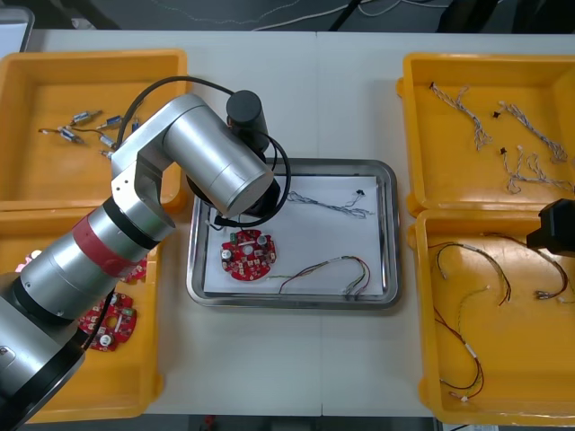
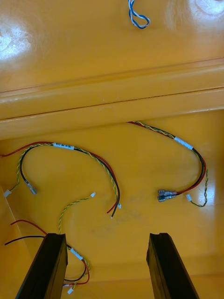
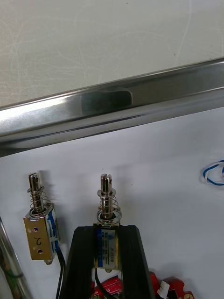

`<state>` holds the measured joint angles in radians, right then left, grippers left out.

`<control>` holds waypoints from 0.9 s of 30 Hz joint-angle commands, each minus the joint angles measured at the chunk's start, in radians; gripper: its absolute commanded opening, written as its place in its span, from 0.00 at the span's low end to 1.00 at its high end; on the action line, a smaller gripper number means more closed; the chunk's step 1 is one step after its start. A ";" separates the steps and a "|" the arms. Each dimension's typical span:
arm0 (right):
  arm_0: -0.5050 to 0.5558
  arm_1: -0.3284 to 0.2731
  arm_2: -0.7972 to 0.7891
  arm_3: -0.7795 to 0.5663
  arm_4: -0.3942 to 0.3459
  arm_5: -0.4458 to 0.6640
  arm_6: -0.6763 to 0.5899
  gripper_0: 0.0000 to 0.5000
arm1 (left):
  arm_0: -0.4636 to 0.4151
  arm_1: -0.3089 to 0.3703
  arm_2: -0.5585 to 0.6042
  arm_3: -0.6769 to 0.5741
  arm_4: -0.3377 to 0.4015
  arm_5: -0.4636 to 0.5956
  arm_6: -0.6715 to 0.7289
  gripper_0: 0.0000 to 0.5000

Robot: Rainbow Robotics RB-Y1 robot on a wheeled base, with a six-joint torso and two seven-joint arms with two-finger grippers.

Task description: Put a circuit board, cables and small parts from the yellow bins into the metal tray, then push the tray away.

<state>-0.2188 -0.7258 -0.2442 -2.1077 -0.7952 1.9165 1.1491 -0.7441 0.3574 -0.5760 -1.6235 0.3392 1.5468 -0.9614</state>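
Note:
The metal tray (image 1: 292, 301), white inside, holds a red circuit board (image 1: 249, 254), a red and yellow cable (image 1: 328, 272) and a blue and white cable (image 1: 337, 205). My left arm (image 1: 216, 162) reaches over the tray's far left corner. In the left wrist view my left gripper (image 3: 106, 236) is opening around a small metal part (image 3: 107, 219), upright just over the white lining. A second small metal part (image 3: 39, 229) lies beside it, near the tray rim (image 3: 112, 105). My right gripper (image 2: 107, 243) hangs open above red and yellow cables (image 2: 70, 154) in the orange-looking bin.
Yellow bins flank the tray: the far left one (image 1: 90, 57) holds small metal parts (image 1: 85, 126), the near left one (image 1: 153, 359) circuit boards (image 1: 108, 323), the far right one (image 1: 485, 61) blue and white cables (image 1: 521, 135), the near right one (image 1: 422, 314) red and yellow cables (image 1: 467, 269).

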 commanded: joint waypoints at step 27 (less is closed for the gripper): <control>0.013 -0.041 -0.030 -0.031 -0.007 0.003 0.027 1.00 | 0.000 0.080 0.114 -0.294 0.167 0.256 0.061 1.00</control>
<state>-0.2188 -0.7258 -0.2442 -2.1078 -0.7955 1.9165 1.1491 -0.7439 0.3821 -0.5165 -1.8382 0.4682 1.7632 -0.9614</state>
